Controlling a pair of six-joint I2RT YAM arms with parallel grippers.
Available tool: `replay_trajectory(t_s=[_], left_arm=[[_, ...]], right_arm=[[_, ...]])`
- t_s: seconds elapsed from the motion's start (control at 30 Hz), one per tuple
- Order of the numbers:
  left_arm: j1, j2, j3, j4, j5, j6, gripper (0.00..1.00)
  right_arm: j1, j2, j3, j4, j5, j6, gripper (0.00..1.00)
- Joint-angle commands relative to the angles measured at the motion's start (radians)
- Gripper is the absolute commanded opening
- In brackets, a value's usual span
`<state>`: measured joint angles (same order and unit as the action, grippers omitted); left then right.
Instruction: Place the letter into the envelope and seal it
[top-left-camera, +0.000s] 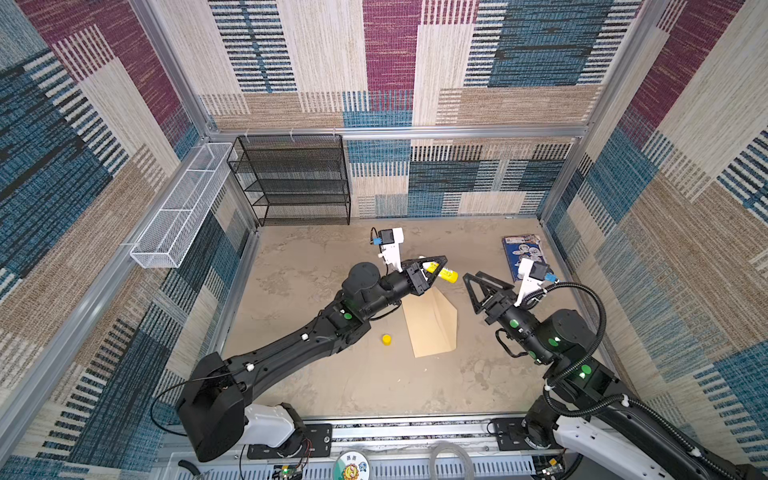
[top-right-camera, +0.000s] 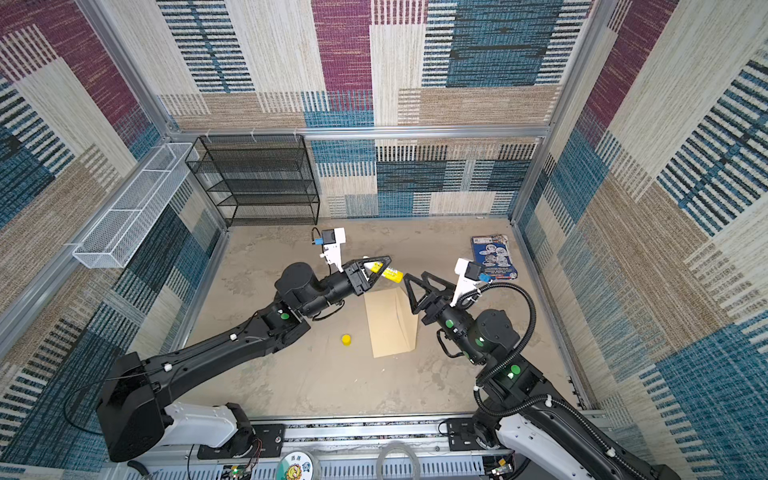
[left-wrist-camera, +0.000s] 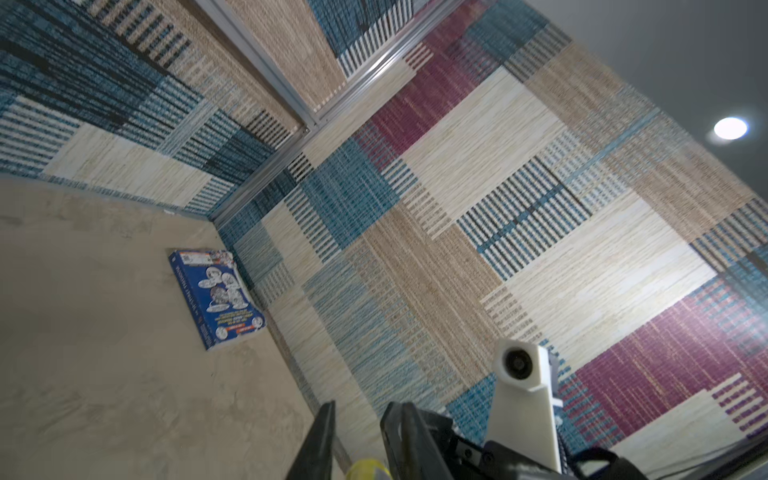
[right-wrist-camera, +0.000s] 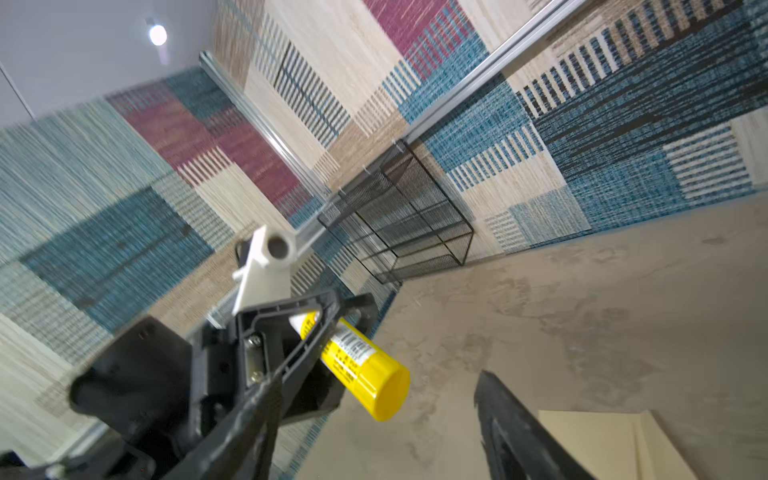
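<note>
**Top views.** The flat tan kraft-paper envelope (top-left-camera: 430, 328) was seen lying on the sandy-beige table (top-left-camera: 316, 266) near the middle, between the two arms. A fold line ran along its right part. The left gripper (top-left-camera: 438, 268) was held above the envelope's far end, its jaws clamped on a yellow glue stick with a white tip (top-left-camera: 448, 274). The right gripper (top-left-camera: 471, 274) was seen just right of that end with jaws spread apart and nothing between them. A small yellow cap (top-left-camera: 387, 339) stood just left of the envelope. A glossy blue printed booklet (top-left-camera: 519, 249) lay in the far right corner.

**Left wrist.** Two dark fingers (left-wrist-camera: 320, 440) were seen with a sliver of yellow between them. The booklet (left-wrist-camera: 216, 297) lay against the wall.

**Right wrist.** The glue stick (right-wrist-camera: 361, 370) was seen gripped crosswise by the left gripper. Both fingers (right-wrist-camera: 511, 428) of the right gripper were in view, and a corner of the envelope (right-wrist-camera: 602, 440) beside one of them.
</note>
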<state>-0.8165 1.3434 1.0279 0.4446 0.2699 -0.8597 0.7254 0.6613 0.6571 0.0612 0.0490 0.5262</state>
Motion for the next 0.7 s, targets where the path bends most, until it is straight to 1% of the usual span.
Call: replay_trajectory(t_s=[0.0, 0.1, 0.2, 0.43, 0.57, 0.67], left_arm=[[0.021, -0.016, 0.061, -0.361, 0.122, 0.11, 0.03], [0.038, -0.014, 0.122, -0.515, 0.16, 0.167, 0.02], [0.047, -0.017, 0.144, -0.577, 0.172, 0.19, 0.02], [0.053, -0.004, 0.176, -0.616, 0.215, 0.207, 0.02], [0.051, 0.001, 0.175, -0.615, 0.224, 0.207, 0.02], [0.051, 0.005, 0.17, -0.6, 0.236, 0.2, 0.02]], right_arm=[[0.0, 0.065, 0.035, -0.114, -0.179, -0.302, 0.75], [0.0, 0.104, 0.06, -0.147, -0.214, -0.377, 0.75], [0.0, 0.114, 0.059, -0.141, -0.244, -0.417, 0.75], [0.0, 0.166, 0.059, -0.138, -0.293, -0.47, 0.74], [0.0, 0.194, 0.056, -0.099, -0.323, -0.468, 0.71], [0.0, 0.208, 0.053, -0.066, -0.334, -0.45, 0.65]])
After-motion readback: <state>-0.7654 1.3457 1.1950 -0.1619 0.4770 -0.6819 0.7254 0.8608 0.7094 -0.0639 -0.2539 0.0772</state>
